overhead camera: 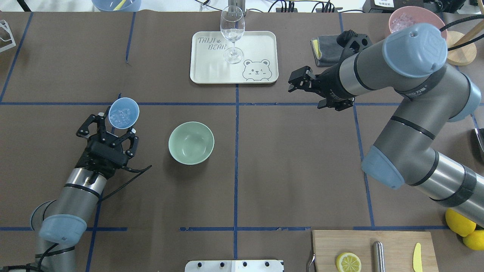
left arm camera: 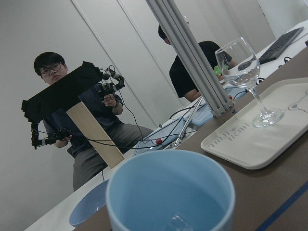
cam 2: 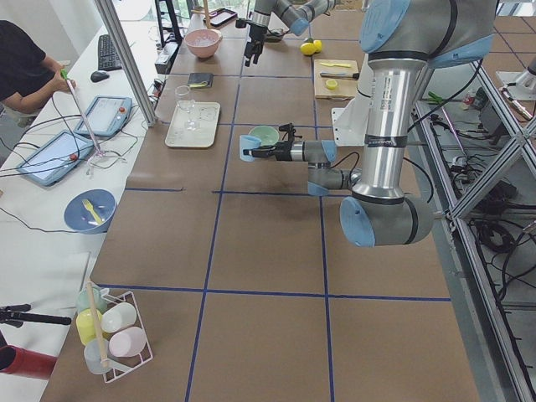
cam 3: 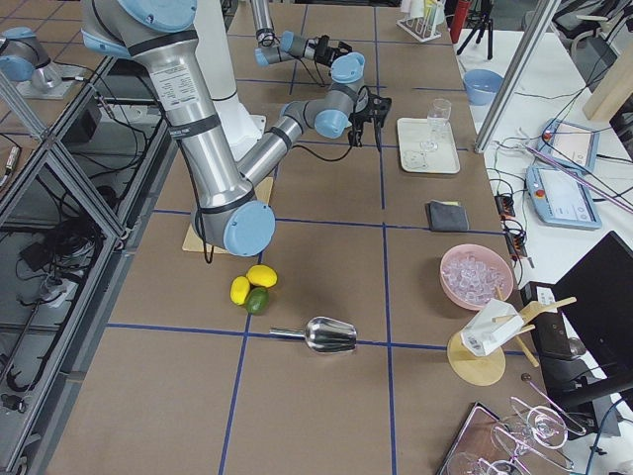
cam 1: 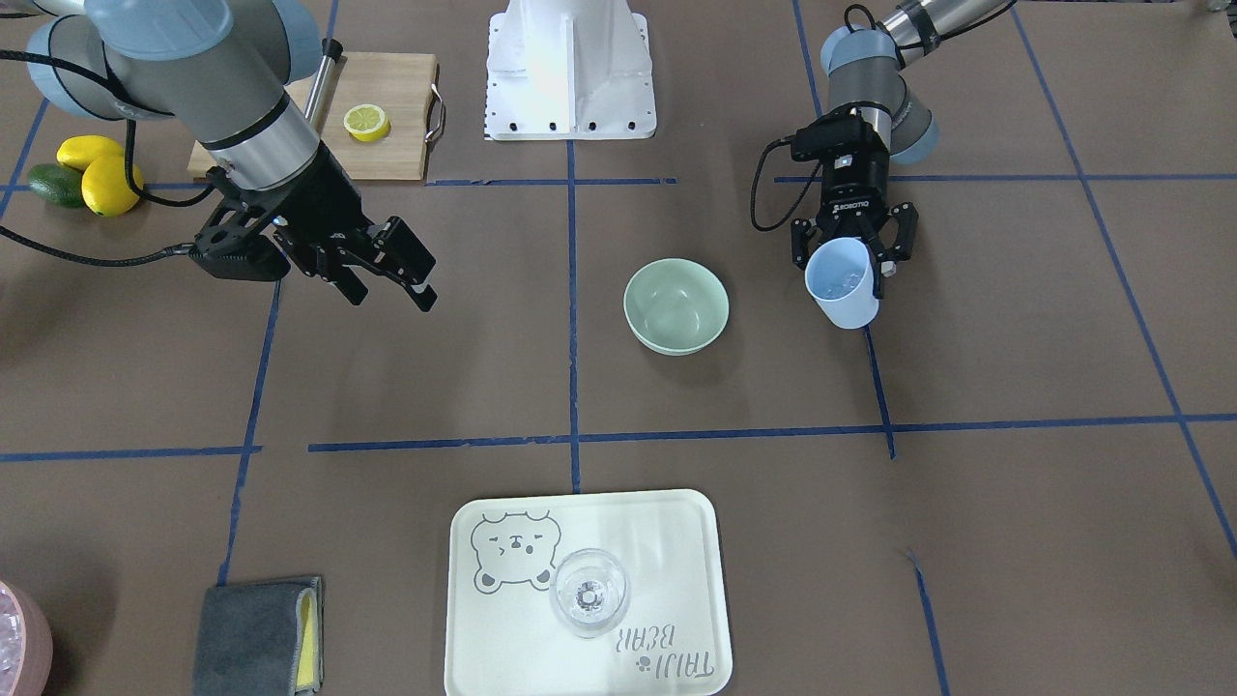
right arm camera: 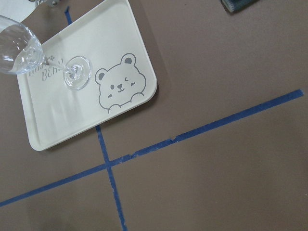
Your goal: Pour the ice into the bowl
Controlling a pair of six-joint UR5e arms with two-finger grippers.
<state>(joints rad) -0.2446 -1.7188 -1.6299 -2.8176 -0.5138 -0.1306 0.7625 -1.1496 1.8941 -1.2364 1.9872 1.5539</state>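
Pinching light blue cup [overhead camera: 124,113] in left gripper [overhead camera: 116,122], jaws closed partway onto cup wall from both sides, nothing else touched. Carried ice [overhead camera: 121,114] inside cup, a few clear cubes at bottom, none spilled. Held cup mouth up, apparently lifted off table [overhead camera: 287,170] going by left side view; exact height not judged. Found bowl [overhead camera: 191,142] off gripper's right side and slightly back toward robot base, near but apart from cup, no contact. Sat upright on table, empty, round, so no long axis to line up with. Judged left arm far nearer to bowl. Hung right gripper [cam 1: 391,290] well apart, beyond bowl on its other side, fingers spread, holding nothing. Judged coming move as a sideways carry to gripper's right until cup rim sits over bowl, then a tip toward bowl. Flagged risk: cubes bouncing past rim if tipped too early.
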